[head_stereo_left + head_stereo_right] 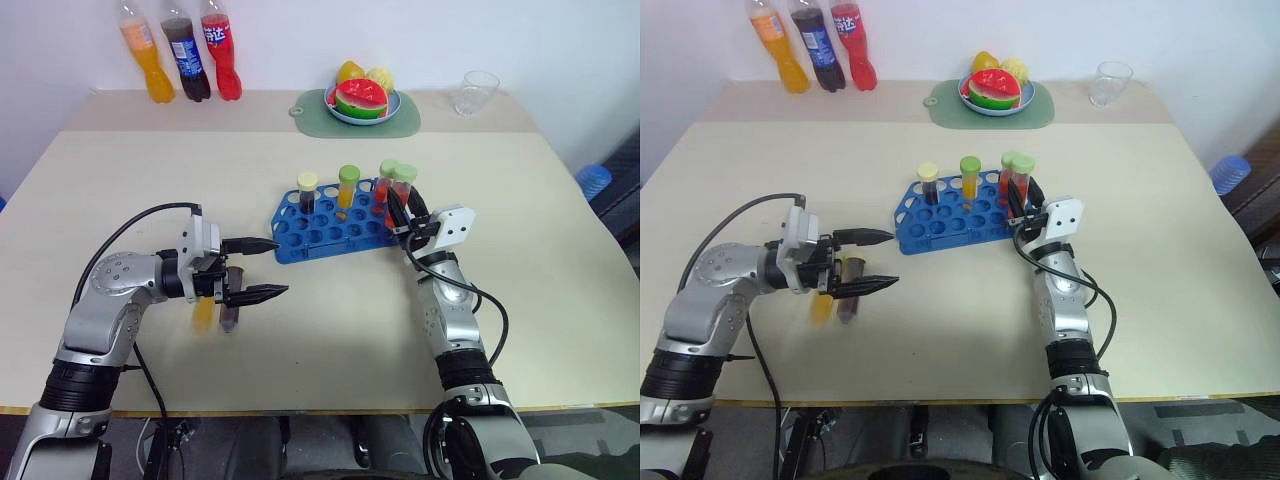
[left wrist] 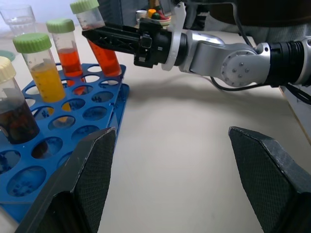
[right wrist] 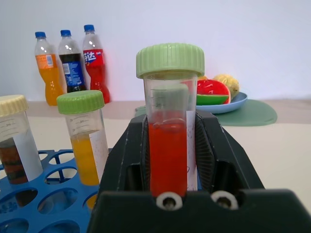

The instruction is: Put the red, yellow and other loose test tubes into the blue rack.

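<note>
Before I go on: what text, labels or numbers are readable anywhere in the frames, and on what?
Nothing reads with certainty.
Red bottle: white characters on its label, too blurred to read.
Dark bottle: blue label with a logo, unreadable.
Orange bottle: label unreadable.
Red tube in the right hand: faint graduation marks and a white label strip, no legible figures.
Yellow tube: graduation marks, too small to read.
Blue rack: no readable marking.

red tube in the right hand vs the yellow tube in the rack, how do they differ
The red tube holds red liquid; the yellow tube holds yellow-orange.
The red tube is clamped in the right hand; the yellow tube stands free in a hole of the blue rack.
The red tube leans; the yellow tube stands upright.
Both are clear with green caps.
</note>
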